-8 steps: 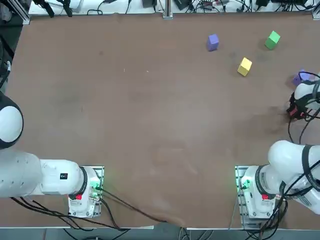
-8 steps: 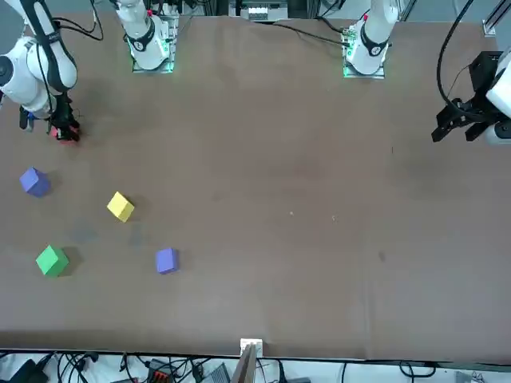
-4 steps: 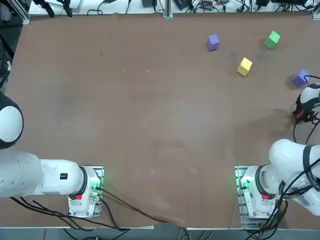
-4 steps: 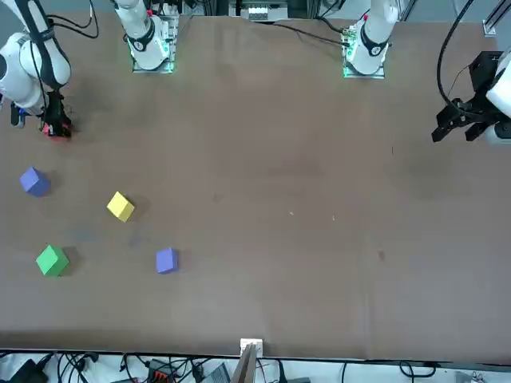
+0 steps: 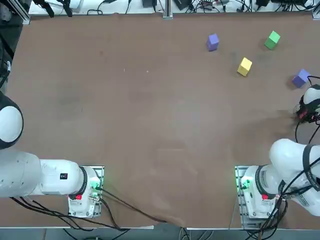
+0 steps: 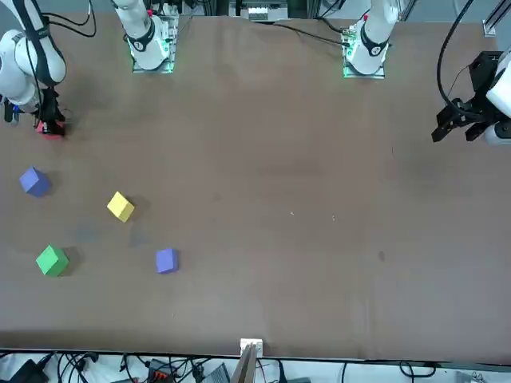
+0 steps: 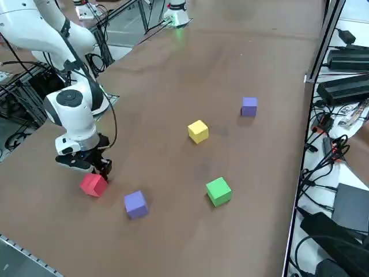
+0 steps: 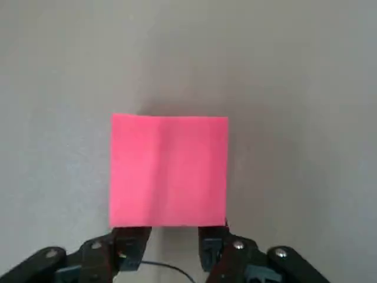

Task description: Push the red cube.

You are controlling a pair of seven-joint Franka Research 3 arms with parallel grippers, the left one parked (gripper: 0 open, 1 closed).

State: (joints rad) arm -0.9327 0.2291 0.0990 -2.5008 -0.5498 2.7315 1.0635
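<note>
The red cube (image 7: pixel 93 184) lies on the table near its right edge, beside the working arm. My right gripper (image 7: pixel 101 168) hangs low right behind it, pointing down. In the wrist view the cube (image 8: pixel 169 171) fills the middle, and the two fingertips (image 8: pixel 132 239) stand a narrow gap apart against its near edge, with nothing between them. From the front, the cube (image 6: pixel 53 130) shows just under the gripper (image 6: pixel 48 121). From overhead the wrist hides most of the cube (image 5: pixel 302 115).
A blue-purple cube (image 7: pixel 136 203) sits close beside the red one. A green cube (image 7: pixel 218 191), a yellow cube (image 7: pixel 198 131) and another blue-purple cube (image 7: pixel 249 106) lie farther out. The table's right edge (image 7: pixel 34 257) is near the gripper.
My right gripper and the red cube have slid toward the table's right edge, away from the other cubes.
</note>
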